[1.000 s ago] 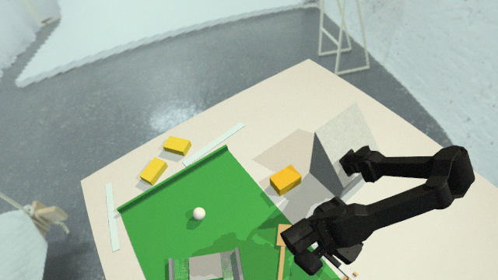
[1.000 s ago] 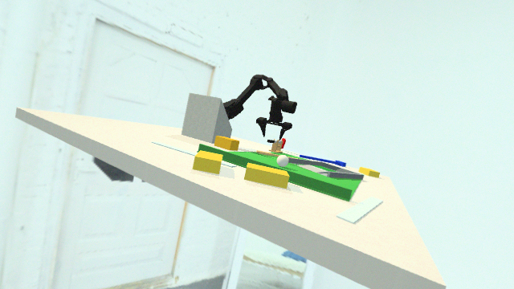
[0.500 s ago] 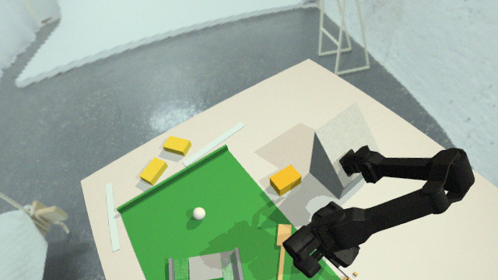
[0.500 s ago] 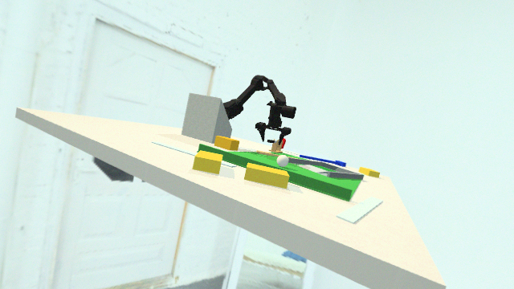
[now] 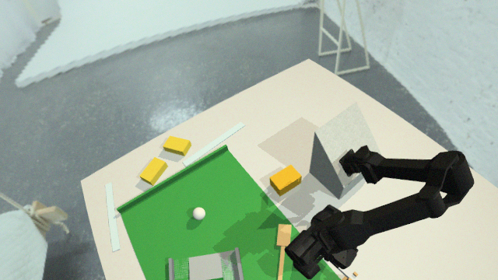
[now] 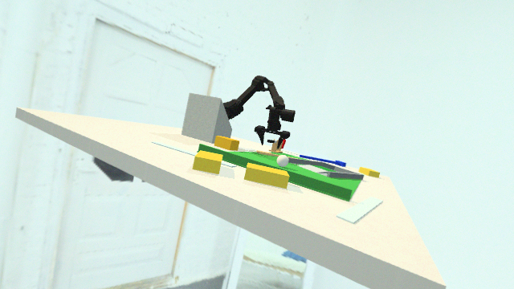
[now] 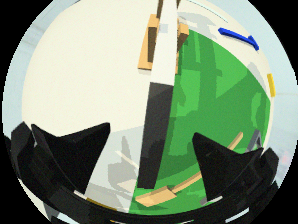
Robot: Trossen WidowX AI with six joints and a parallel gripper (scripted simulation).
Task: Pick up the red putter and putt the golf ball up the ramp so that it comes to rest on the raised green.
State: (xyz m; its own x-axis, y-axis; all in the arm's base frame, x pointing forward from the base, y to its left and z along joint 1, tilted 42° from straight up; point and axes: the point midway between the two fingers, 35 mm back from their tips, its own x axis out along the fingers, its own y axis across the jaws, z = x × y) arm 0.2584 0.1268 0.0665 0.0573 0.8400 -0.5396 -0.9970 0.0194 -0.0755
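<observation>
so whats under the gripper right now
The open gripper hangs over the mat's edge, with a pale shaft running between its fingers. Their tips hide what lies beside it.
</observation>
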